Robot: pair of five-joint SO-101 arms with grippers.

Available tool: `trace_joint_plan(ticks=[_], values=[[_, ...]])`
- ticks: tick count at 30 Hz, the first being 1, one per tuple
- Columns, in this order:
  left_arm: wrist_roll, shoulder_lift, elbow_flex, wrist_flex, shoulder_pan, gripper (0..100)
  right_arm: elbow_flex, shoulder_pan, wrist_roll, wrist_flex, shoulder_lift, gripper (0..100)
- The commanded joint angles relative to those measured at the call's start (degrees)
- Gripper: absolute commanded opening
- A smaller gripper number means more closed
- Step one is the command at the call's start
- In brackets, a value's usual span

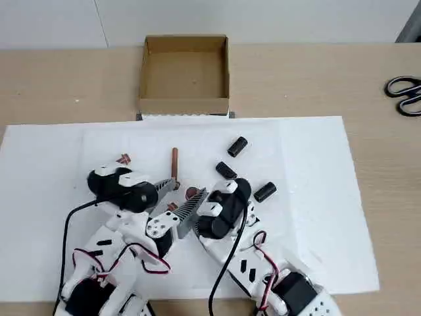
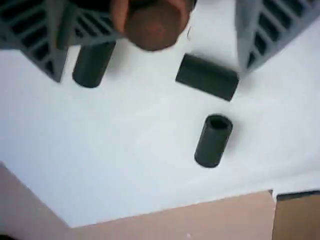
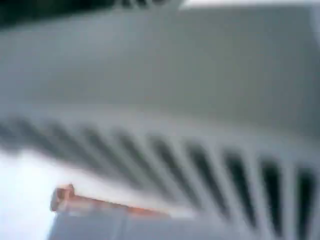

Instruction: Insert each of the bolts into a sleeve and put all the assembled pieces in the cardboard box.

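Carrying it all: the tan counter, under both arms.
Paper: a white sheet spread on the counter beneath both sets of jaws.
Box: the cardboard box, open-topped with its brown floor showing, at the sheet's far edge, well apart from both sets of jaws.
Left arm: the left gripper sits low over the sheet, jaws released and spread wide.
Right arm: the right gripper is just beside the left one, angled toward it; clenched or released cannot be told.
Tool: scissors on bare counter, well apart from either gripper.
Shaft: a long bolt, copper, lying flat just beyond the left jaws, pointing toward the box.
Sleeves: three, black, on their sides, apart from one another, all beyond the left jaws: nearest sleeve, outer sleeve, farthest sleeve.
Between the left jaws: a copper bolt head, clear of one jaw; contact with the other cannot be told.
Behind the left jaws: a small bolt on the sheet.
Beside the right gripper: a blurred copper bolt lying flat.
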Motion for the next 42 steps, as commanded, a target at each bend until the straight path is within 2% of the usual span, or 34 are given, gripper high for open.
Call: trace_joint_plan(ticks=[1,2,6,9,14,21,25,30,36,42], values=[[-0.7,-0.5,-3.6,0.1,-0.4,5,-2.8,0.0,0.0,-1.5,-0.7,0.2],[-0.7,-0.5,-4.0,0.0,-0.4,0,-2.8,0.0,0.0,-1.5,-0.7,0.2],[-0.8,-0.5,-4.0,0.0,-3.6,0,-3.0,1.5,0.0,-1.5,-0.7,0.2],[-1.8,-0.5,-3.6,0.0,-11.2,1,-3.3,5.1,0.0,-1.5,-0.7,0.2],[-8.2,-0.5,2.7,0.4,-23.7,1,-3.2,11.2,-0.3,-1.4,-0.7,0.2],[-15.6,-0.6,11.7,-3.3,-34.3,1,-1.1,22.0,-0.1,-1.5,-0.7,0.3],[-15.9,-0.6,16.0,-4.0,-34.4,1,0.9,26.1,-0.2,-1.5,-0.7,0.3],[-15.8,-0.7,18.8,-4.0,-33.2,1,3.7,26.2,-0.4,-1.7,-0.7,0.3],[-15.8,-0.7,18.7,-4.0,-33.2,1,2.1,26.2,0.0,-12.3,0.1,0.3],[-15.8,-0.7,18.6,-4.0,-33.2,1,-3.6,26.3,-0.3,-13.6,9.5,0.2]])
